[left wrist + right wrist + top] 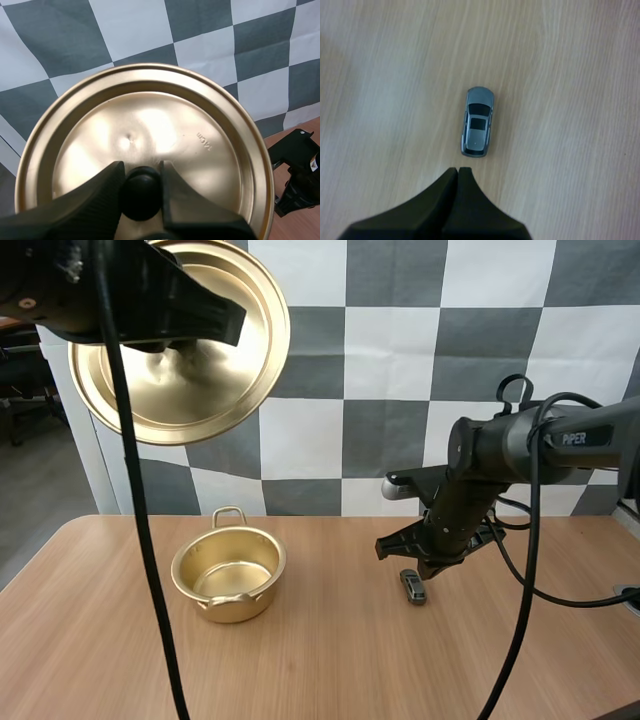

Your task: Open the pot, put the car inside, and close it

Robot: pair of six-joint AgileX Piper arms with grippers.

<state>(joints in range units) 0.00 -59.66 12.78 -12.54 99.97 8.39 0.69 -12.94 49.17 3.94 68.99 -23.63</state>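
The gold pot (228,576) stands open on the wooden table, left of centre, with nothing visible inside. Its gold lid (190,350) is held high above the table's left side, close to the camera. My left gripper (141,192) is shut on the lid's black knob (141,194); the lid's (150,145) top faces the wrist camera. A small grey toy car (413,586) lies on the table right of the pot. My right gripper (458,171) hovers just above the car (478,121), fingers together, holding nothing. In the high view that gripper (432,562) sits right over the car.
The wooden table (320,660) stretches wide in front of the pot and car. My right arm (530,445) reaches in from the right edge.
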